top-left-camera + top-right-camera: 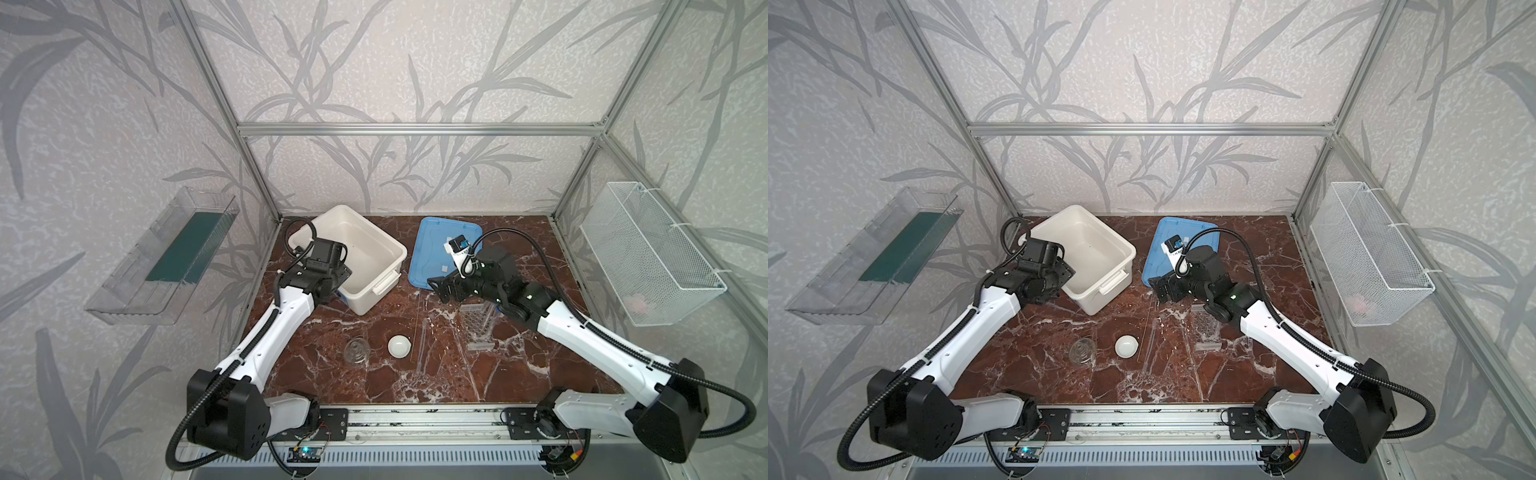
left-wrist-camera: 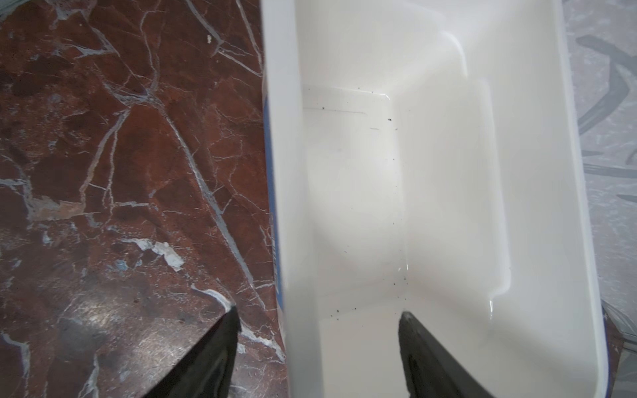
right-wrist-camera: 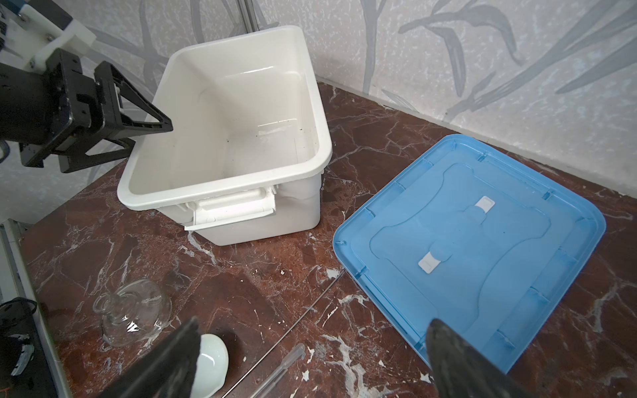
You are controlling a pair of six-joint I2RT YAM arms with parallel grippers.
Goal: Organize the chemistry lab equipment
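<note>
Looking down in a top view, nothing is packed: flask, dish and rack sit lower centre on the table, white box empty above. Left wrist view: my left gripper straddles the box wall, jaws spread, pinching nothing. Right wrist view: my right gripper hovers at bottom, jaws wide, empty

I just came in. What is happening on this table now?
A robot is tidying lab equipment. The left gripper is open astride a wall of the white box, which is empty. The right gripper hangs open by the blue lid, holding nothing. The flask, dish, rod and rack sit on the table.
</note>
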